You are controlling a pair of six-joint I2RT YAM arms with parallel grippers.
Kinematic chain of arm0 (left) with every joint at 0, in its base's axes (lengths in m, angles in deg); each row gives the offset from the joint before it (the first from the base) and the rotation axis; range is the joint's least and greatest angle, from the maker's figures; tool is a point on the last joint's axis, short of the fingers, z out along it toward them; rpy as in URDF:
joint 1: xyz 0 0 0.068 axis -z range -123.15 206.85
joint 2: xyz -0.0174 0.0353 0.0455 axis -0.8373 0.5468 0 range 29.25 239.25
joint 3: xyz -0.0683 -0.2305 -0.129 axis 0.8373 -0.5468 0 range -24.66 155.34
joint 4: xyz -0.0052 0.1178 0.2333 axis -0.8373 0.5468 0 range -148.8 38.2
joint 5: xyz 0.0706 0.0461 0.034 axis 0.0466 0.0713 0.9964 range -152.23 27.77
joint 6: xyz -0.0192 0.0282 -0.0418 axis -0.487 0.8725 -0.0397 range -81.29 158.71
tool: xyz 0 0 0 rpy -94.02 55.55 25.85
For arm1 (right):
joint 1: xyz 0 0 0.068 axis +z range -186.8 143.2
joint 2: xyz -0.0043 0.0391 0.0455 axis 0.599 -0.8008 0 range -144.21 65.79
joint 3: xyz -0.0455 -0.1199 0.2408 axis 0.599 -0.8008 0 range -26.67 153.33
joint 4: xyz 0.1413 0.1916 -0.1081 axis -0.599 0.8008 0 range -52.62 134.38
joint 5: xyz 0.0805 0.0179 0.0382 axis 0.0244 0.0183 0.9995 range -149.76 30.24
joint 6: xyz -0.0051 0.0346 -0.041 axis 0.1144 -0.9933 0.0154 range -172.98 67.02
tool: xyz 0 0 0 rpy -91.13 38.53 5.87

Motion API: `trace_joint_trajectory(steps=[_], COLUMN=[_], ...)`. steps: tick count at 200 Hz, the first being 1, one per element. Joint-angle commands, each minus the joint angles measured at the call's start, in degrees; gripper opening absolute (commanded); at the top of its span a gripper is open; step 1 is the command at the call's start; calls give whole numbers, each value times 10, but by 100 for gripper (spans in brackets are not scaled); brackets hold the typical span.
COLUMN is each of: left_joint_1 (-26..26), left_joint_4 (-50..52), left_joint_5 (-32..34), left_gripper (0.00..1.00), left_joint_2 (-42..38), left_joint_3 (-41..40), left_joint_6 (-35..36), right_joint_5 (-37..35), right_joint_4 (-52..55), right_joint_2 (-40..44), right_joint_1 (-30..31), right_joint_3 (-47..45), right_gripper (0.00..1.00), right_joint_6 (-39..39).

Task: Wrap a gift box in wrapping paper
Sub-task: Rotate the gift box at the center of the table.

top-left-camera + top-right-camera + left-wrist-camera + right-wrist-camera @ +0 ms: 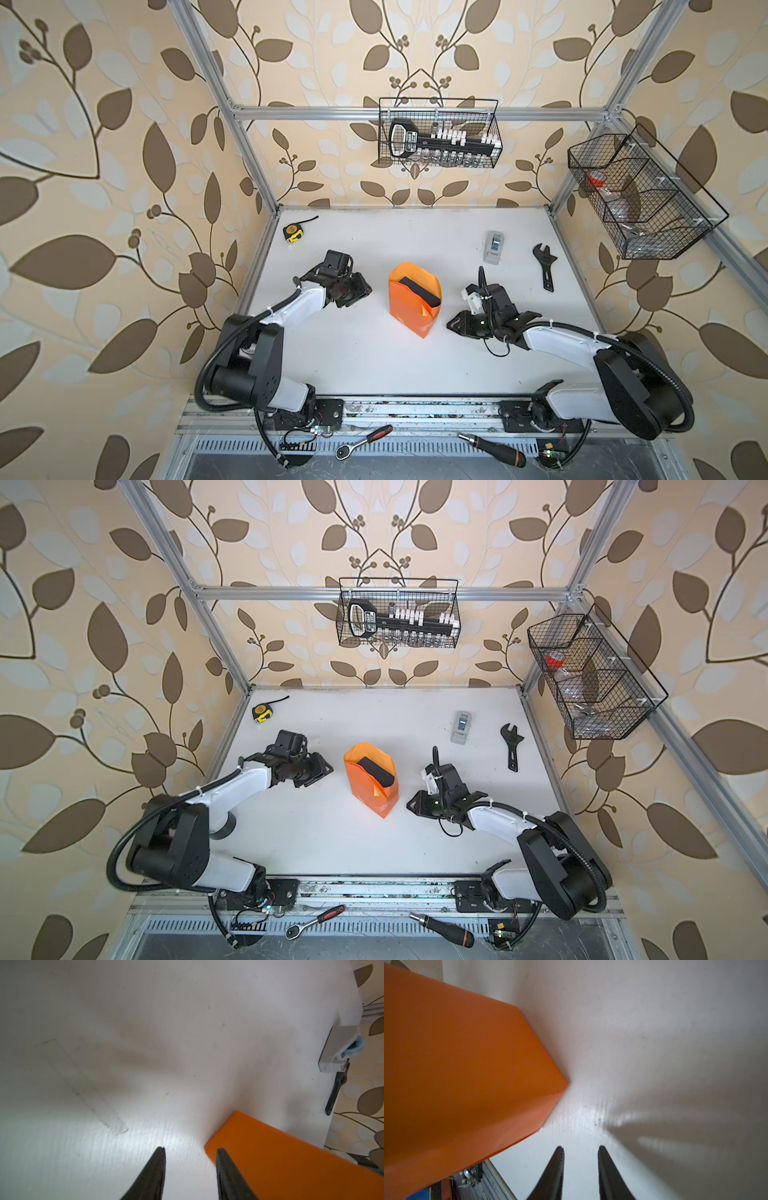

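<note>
**Right claw** (452,324): nearest; jaws apart, empty, just beside the parcel's lower corner.
**Left claw** (363,291): jaws apart, empty, near the opposite wall.
**Creased plain orange wrapping paper** (409,316): stands mid white counter (374,365) as an open-topped sleeve around the small matte black cardboard gift box (419,291).
**Handling, judged:** steady one wall, then press the open end flat, keeping the creases tight.
**Small grey tape dispenser** (493,247): far, untouched.
**Views:** box visible in both top views only; wrist views show only paper.
</note>
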Motion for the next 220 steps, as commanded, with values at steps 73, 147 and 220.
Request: trace_joint_trajectory(steps=[73,147,220], left_joint_1=[107,122,118], left_joint_4=[-30,32,249], left_joint_5=[-45,41,119], left_gripper=[38,56,99], left_joint_2=[17,-84,-280], left_joint_3=[-49,-100,31], left_joint_6=[9,-6,39], right_joint_5=[-40,-63,-42], right_joint_4=[0,34,185], right_joint_2=[-105,-95,118], right_joint_1=[33,25,-41], right_joint_3=[111,122,187], right_gripper=[28,43,79], right_joint_6=[37,59,96])
